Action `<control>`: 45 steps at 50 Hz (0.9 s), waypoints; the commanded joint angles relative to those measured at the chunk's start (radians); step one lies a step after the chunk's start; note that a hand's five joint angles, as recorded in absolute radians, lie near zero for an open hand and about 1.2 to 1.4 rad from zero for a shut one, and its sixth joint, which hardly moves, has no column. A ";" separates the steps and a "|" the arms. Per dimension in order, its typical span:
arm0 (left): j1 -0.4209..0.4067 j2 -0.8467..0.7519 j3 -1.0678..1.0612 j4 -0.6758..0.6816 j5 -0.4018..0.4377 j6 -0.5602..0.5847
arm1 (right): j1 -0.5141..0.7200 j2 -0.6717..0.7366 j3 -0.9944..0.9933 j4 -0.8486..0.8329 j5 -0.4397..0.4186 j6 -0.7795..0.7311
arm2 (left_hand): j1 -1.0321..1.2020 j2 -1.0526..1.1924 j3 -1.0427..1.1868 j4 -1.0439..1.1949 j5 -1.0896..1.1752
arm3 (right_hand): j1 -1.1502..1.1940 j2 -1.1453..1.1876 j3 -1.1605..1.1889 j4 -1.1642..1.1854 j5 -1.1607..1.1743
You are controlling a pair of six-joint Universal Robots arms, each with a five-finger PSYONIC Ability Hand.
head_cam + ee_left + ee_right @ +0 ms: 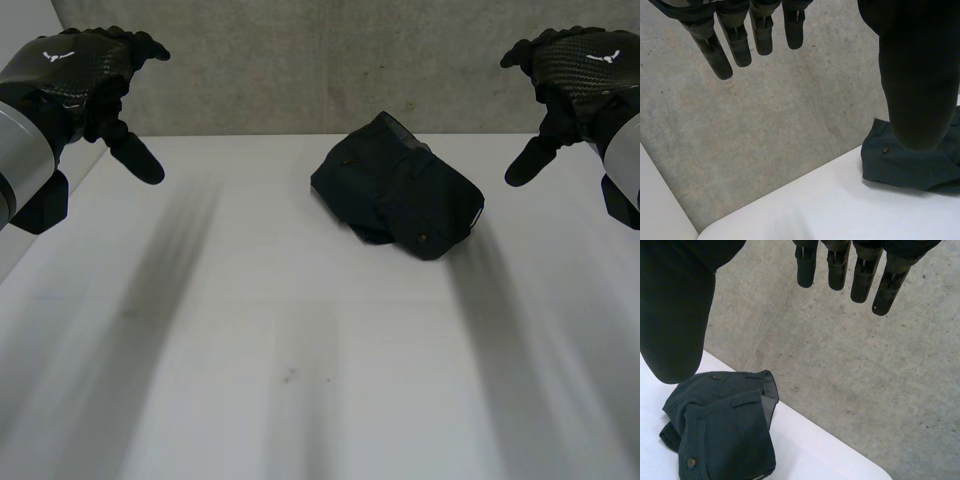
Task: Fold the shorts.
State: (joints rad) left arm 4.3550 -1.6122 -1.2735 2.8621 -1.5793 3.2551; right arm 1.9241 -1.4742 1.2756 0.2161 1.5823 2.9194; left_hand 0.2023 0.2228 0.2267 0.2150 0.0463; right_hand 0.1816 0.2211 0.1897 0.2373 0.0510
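Note:
Dark navy shorts [400, 188] lie folded in a compact bundle near the far edge of the white table [250, 350], a little right of centre. My left hand [85, 75] hovers high at the far left, open, fingers straight and thumb pointing down, well apart from the shorts. My right hand [575, 75] hovers high at the far right, open as well, holding nothing. In the left wrist view the shorts [910, 162] lie beyond the thumb [917, 75], with the fingers [740, 35] straight. In the right wrist view the shorts [722, 432] lie below the thumb [677, 315]; a button and belt loops show.
Grey concrete floor [300, 70] lies beyond the table's far edge. The near and middle parts of the white table are bare apart from a small speck [289, 377].

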 commanded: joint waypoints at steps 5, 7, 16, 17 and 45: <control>-0.003 -0.012 -0.027 0.031 -0.001 0.000 | 0.000 0.201 0.016 -0.122 -0.016 -0.169 | -0.024 -0.044 -0.048 -0.037 -0.043 | -0.007 -0.047 -0.015 -0.063 -0.051; -0.006 -0.014 -0.038 0.045 -0.001 0.003 | 0.000 0.289 -0.002 -0.174 -0.025 -0.218 | -0.024 -0.044 -0.048 -0.037 -0.043 | -0.007 -0.047 -0.015 -0.063 -0.051; -0.014 -0.044 -0.070 0.106 -0.001 0.006 | -0.005 0.629 -0.143 -0.400 -0.142 -0.376 | -0.021 -0.042 -0.046 -0.034 -0.040 | -0.007 -0.047 -0.015 -0.063 -0.051; -0.014 -0.048 -0.072 0.109 -0.001 0.006 | -0.005 0.653 -0.156 -0.414 -0.159 -0.379 | -0.024 -0.044 -0.048 -0.037 -0.042 | -0.007 -0.047 -0.015 -0.063 -0.051; -0.015 -0.071 -0.061 0.114 -0.004 0.000 | 0.141 0.273 -0.107 -0.345 -0.200 -0.168 | -0.021 -0.042 -0.046 -0.034 -0.040 | 1.215 1.175 1.207 1.159 1.171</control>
State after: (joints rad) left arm 4.3411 -1.6877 -1.3396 2.9758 -1.5816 3.2608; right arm 1.9694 -0.9810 1.1410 -0.3034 1.3703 2.6311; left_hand 0.2023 0.2228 0.2267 0.2150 0.0463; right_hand 0.9645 1.1762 1.1621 1.1897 0.9481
